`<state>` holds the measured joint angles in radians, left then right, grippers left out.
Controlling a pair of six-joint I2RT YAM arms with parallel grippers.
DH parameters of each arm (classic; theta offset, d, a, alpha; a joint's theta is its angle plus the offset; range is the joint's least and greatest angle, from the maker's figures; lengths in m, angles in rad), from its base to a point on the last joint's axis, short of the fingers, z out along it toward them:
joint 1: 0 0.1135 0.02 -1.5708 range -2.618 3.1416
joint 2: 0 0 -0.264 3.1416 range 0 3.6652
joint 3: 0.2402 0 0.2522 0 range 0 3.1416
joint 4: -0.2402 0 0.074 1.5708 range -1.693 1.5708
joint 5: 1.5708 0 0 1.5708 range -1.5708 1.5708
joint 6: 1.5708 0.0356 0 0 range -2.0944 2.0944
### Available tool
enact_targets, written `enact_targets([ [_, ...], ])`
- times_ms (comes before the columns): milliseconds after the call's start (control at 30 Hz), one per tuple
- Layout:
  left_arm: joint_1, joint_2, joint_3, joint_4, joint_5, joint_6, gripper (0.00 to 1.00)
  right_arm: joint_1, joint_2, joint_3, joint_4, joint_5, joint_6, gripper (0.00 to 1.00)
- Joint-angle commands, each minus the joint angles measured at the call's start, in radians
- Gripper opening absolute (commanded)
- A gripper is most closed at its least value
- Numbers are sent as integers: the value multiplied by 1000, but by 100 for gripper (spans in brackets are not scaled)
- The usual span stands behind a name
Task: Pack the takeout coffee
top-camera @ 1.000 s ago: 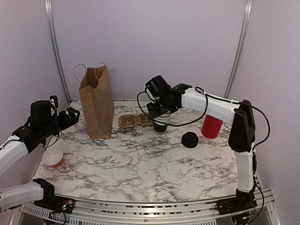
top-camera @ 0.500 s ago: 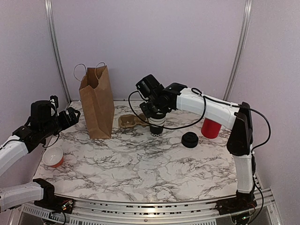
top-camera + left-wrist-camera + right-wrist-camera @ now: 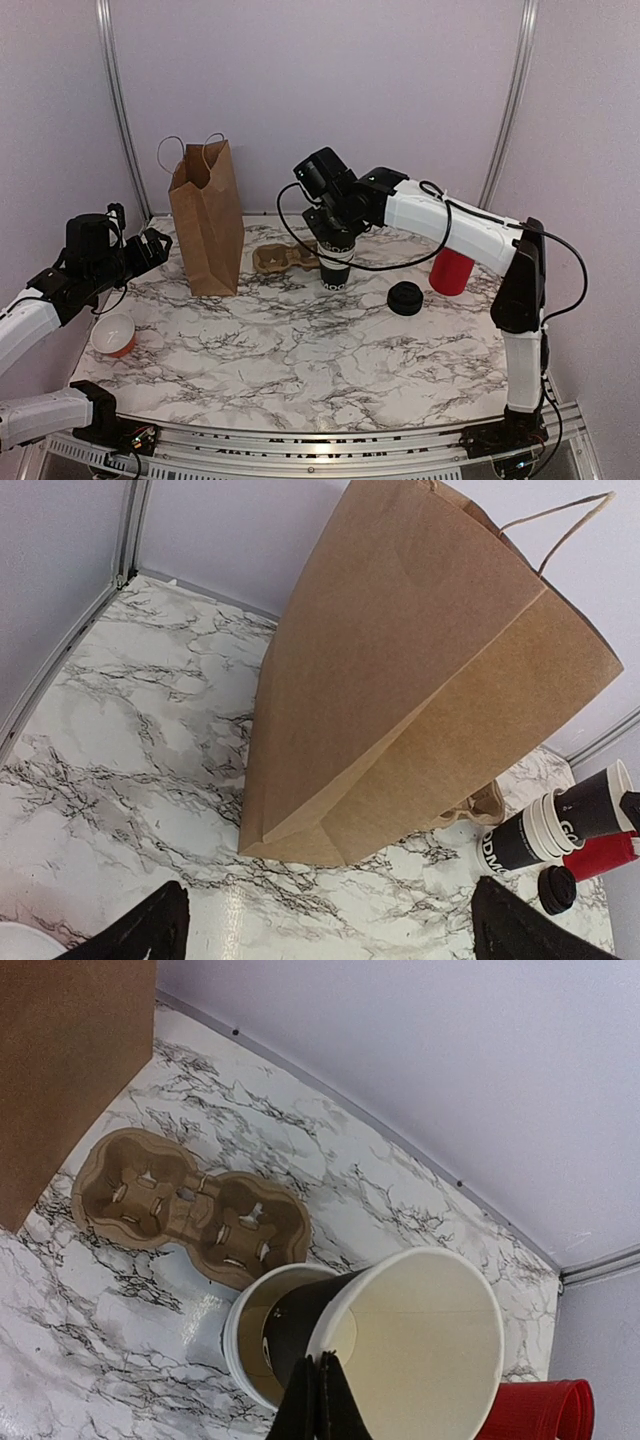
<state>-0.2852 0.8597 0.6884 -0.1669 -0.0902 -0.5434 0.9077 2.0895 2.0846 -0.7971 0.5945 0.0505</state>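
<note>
No lidded takeout coffee shows in any view. A stack of lidless black cups with white rims (image 3: 335, 277) stands mid-table; it also shows in the right wrist view (image 3: 245, 1360) and the left wrist view (image 3: 515, 842). My right gripper (image 3: 334, 232) is shut on the rim of the top cup (image 3: 420, 1350), pinching it (image 3: 320, 1395) and holding it tilted, partly raised out of the stack. A loose black lid (image 3: 404, 298) lies to the right. My left gripper (image 3: 150, 248) is open and empty, left of the brown paper bag (image 3: 207, 215), with the bag ahead of it (image 3: 420, 670).
A cardboard cup carrier (image 3: 285, 258) lies flat between bag and stack, seen also from the right wrist (image 3: 190, 1205). A red cup stack (image 3: 451, 270) stands at the right. A small red-and-white cup (image 3: 113, 335) sits at the near left. The back wall is close behind.
My right gripper came down left onto the cup stack, closed on the top cup's rim, and has now risen slightly, tilting that cup out of the stack. The left arm has not moved.
</note>
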Motion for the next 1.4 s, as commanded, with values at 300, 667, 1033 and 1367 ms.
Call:
enact_targets([
  [300, -5, 1, -7, 31, 7, -7, 99, 51, -111, 62, 1, 54, -46, 0],
  [667, -4, -4, -7, 31, 3, -5, 99, 104, -193, 45, 4, 97, -78, 0],
  [1033, -4, -3, -9, 32, 9, -9, 99, 217, -293, -133, -9, 59, -20, 0],
  [1367, -5, 4, -11, 32, 13, -9, 99, 323, -332, -291, -2, 18, 42, 0],
])
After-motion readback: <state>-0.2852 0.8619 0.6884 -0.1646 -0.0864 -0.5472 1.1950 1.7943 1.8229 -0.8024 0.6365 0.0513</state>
